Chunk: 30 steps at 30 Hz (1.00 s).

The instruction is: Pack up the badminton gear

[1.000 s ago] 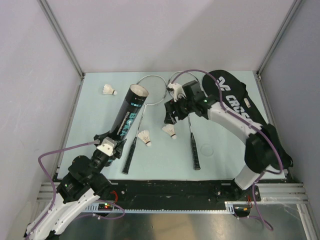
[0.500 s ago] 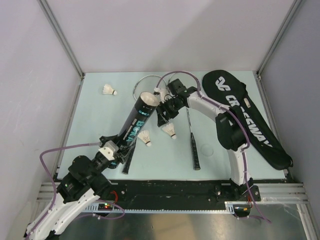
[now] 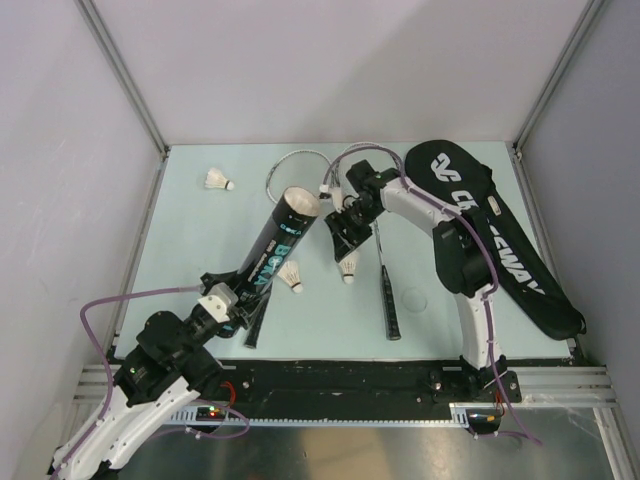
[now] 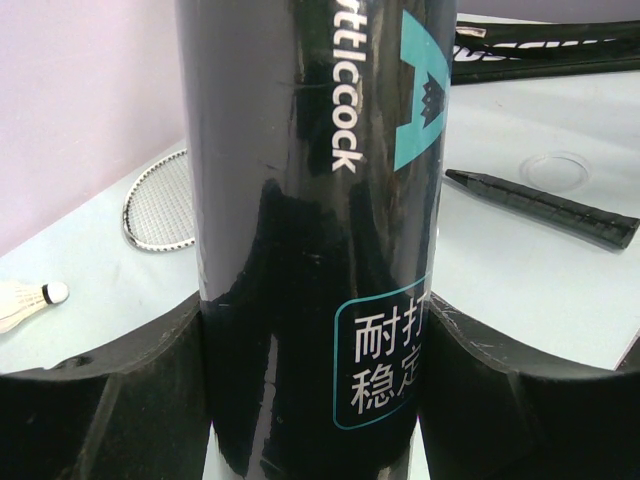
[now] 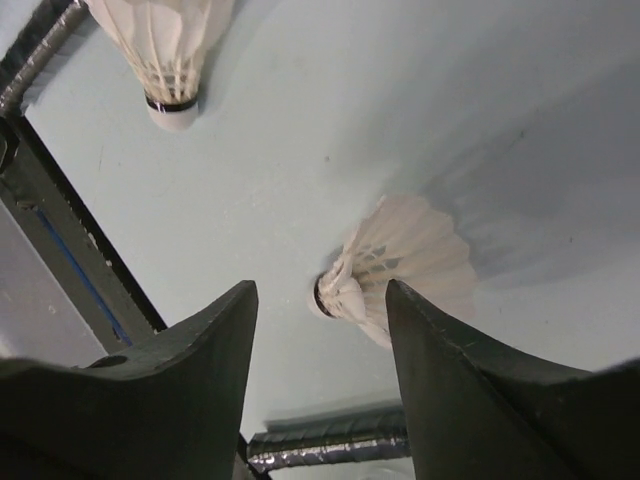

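Hovering low over a shuttlecock [image 5: 405, 262] with the right gripper [image 5: 320, 300], jaws standing apart on either side of the cork, pinching nothing yet. Lying on its side on the table [image 3: 440, 310], that one, just beside the shaft of one of the two rackets [image 3: 386, 290]. Clamping the black tube [image 3: 275, 240] low on its body with the left gripper [image 3: 228, 296], tilting the open mouth up toward the middle.

Calling this a delicate pick. Best done by closing on the cork or the base of the feathers, not the skirt. Squeezing lightly, lifting straight up clear of the racket, then carrying across to the tube. Going in cork first, most likely, and lining up squarely to avoid snagging feathers on the rim.

Waiting elsewhere: a second shuttlecock [image 3: 291, 277] close by the tube, a third [image 3: 218, 181] off at the far left, and the long black bag [image 3: 500, 240] lying along the right side.

Working on a smooth, pale blue-green top showing a faint ring mark near the right racket handle. Boxing it all in on three sides: plain pale walls with metal posts at the corners.
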{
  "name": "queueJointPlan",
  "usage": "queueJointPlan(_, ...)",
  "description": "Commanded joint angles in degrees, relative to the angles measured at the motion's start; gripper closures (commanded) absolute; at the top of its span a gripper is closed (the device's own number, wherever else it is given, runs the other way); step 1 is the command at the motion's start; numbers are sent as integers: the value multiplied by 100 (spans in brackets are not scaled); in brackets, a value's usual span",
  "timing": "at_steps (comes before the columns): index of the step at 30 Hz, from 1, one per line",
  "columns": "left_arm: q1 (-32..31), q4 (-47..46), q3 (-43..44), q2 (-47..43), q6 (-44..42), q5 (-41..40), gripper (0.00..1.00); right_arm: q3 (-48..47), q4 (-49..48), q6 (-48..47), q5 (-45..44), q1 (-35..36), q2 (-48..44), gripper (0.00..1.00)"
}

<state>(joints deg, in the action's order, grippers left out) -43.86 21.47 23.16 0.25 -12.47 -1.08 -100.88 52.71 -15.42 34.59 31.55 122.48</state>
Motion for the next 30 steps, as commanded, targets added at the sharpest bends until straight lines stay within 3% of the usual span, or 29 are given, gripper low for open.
queueJointPlan(1,15,-487,17,-477,36,200,62,211,422,-184,172,-177,-347,45)
queueJointPlan(4,13,-485,14,-486,77,198,62,464,367,-100,212,-217,-505,57)
queueJointPlan(9,16,-485,11,-437,55,174,62,832,-8,232,215,-271,-949,92)
queueJointPlan(11,13,-481,0,-414,-7,160,62,890,-147,426,283,-320,-1185,98)
queueJointPlan(18,17,-481,39,-147,-123,132,62,1320,-818,1388,378,-492,-2490,100)
queueJointPlan(30,17,-127,613,772,-707,-139,62,2060,-1513,2355,-1482,-368,-5691,100)
